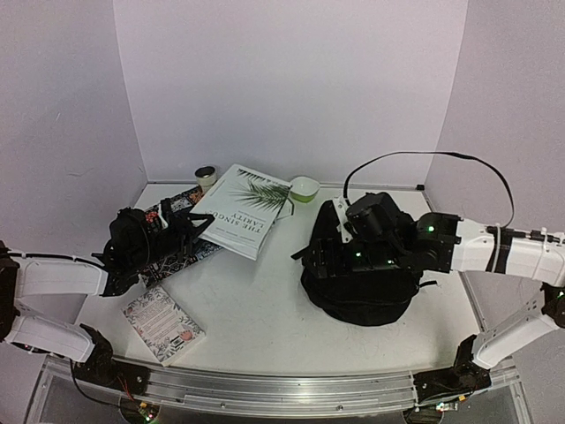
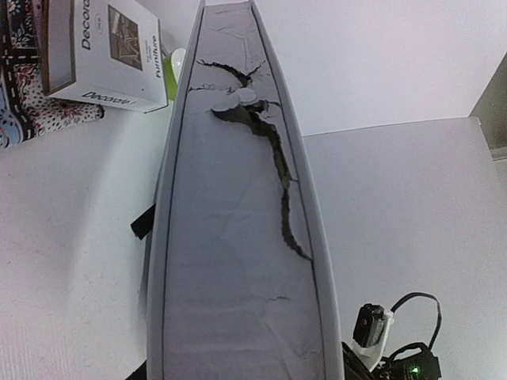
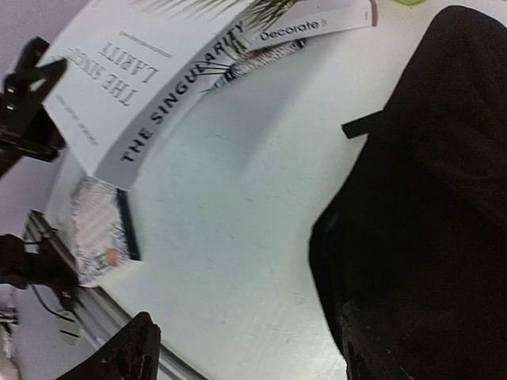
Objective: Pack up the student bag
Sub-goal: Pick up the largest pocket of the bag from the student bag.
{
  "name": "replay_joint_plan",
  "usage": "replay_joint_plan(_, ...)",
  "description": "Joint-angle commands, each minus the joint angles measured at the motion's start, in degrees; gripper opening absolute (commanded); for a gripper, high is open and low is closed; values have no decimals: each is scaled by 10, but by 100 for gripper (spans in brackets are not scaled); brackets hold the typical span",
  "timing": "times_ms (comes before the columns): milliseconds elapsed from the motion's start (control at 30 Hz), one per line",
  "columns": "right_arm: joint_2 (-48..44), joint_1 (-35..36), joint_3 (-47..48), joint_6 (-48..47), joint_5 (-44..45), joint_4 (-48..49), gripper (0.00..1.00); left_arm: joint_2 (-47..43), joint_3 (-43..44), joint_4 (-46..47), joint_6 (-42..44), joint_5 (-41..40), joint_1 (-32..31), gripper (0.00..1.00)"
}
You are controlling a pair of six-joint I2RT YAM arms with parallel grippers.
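The student bag (image 1: 364, 287) is a black soft backpack lying at the right of the table; it also fills the right of the right wrist view (image 3: 432, 174). My left gripper (image 1: 196, 227) is shut on the near-left edge of a large white book (image 1: 243, 208) titled "The Singularity" and holds it tilted above the table, left of the bag. The book's page edge (image 2: 238, 237) fills the left wrist view and hides the fingers. My right gripper (image 1: 309, 254) is open and empty over the bag's left edge, its fingers (image 3: 135, 352) spread wide.
A small floral book (image 1: 161, 323) lies near the front left. A patterned mat (image 1: 168, 254) lies under my left arm. A white "Decorate" book (image 2: 99, 55), a green bowl (image 1: 304, 187) and a small cup (image 1: 206, 175) stand at the back. A black cable (image 1: 424, 157) arches over the right arm.
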Motion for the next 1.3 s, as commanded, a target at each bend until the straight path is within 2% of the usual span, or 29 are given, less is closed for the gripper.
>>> replay_joint_plan(0, 73, 6, 84, -88, 80, -215, 80, -27, -10, 23, -1, 37, 14, 28)
replay_joint_plan(300, 215, 33, 204, -104, 169, -347, 83, -33, -7, -14, 21, 46, 25, 27)
replay_joint_plan(533, 294, 37, 236, -101, 212, -407, 83, -36, -7, -28, 28, 53, 29, 27)
replay_joint_plan(900, 335, 38, 216, -62, 314, -481, 84, -42, 0, -45, 37, 68, 36, 27)
replay_joint_plan(1100, 312, 37, 192, -43, 353, -520, 80, -46, 2, -57, 40, 86, 40, 27)
replay_joint_plan(1267, 291, 36, 169, -46, 366, -537, 81, -48, 6, -66, 46, 108, 44, 26)
